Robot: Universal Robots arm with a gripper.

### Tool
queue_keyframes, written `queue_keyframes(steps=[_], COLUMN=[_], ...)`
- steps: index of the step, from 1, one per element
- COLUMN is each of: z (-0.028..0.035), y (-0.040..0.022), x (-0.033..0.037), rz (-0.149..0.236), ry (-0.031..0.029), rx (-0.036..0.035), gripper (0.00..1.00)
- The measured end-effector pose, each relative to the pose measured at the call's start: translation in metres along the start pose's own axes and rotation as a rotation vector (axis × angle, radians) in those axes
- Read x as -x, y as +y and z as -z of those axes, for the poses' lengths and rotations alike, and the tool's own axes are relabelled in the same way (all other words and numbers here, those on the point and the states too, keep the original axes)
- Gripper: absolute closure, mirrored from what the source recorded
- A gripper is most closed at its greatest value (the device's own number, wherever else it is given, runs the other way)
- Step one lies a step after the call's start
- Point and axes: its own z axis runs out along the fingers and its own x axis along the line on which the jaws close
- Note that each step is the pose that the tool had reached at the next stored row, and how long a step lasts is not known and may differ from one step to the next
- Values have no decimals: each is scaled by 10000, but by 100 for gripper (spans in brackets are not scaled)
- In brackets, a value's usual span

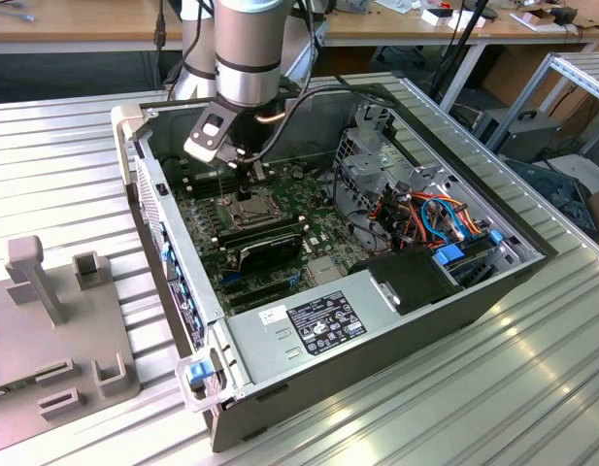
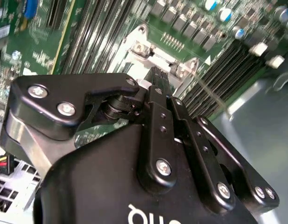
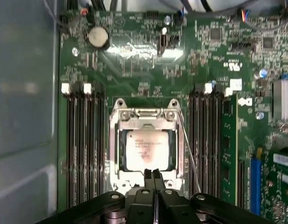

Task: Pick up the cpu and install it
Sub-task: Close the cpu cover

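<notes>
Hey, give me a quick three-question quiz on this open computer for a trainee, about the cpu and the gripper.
1. True or false: the cpu lies tan-gold side up.
2. Where does the cpu sit? A: in the socket. B: in a memory slot. C: in a drive bay.
3. Fill in: in the first wrist view, the fingers of the gripper are ____.
Key: 1 false; 2 A; 3 shut.

We can make out no print well enough to read. A black-and-white label (image 1: 328, 325) and a small white sticker (image 1: 273, 314) sit on the grey metal power supply box (image 1: 280, 348). Faint dark lines mark the silvery-grey square cpu (image 3: 146, 149). Cut-off white letters (image 2: 146, 215) cross the black gripper (image 2: 158, 78).
</notes>
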Motion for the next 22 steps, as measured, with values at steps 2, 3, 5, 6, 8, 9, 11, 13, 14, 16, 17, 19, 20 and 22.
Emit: queue_keyframes(steps=[2,3,5,6,8,9,11,13,14,16,17,19,20,22], z=[-41,-76,-95,-99,-118,-130,-140,-152,-161,-188,-199,-208,-209,-211], y=[-57,-89,-100,-101,-105,-106,-107,-107,-108,-110,-111,-112,-112,-111], x=[-2,-4,-5,-5,-6,-6,-7,-8,-8,-9,-10,-9,-10,-10], rz=[0,-1,0,3,2,2,4,4,4,5,6,7,7,6], ry=[0,0,0,-1,0,0,-1,3,-2,-25,-39,-49,-48,-44], rx=[0,1,1,0,1,0,-1,3,0,-4,-8,-11,-9,-6], gripper=[89,89,89,89,89,89,89,89,89,89,89,89,89,89])
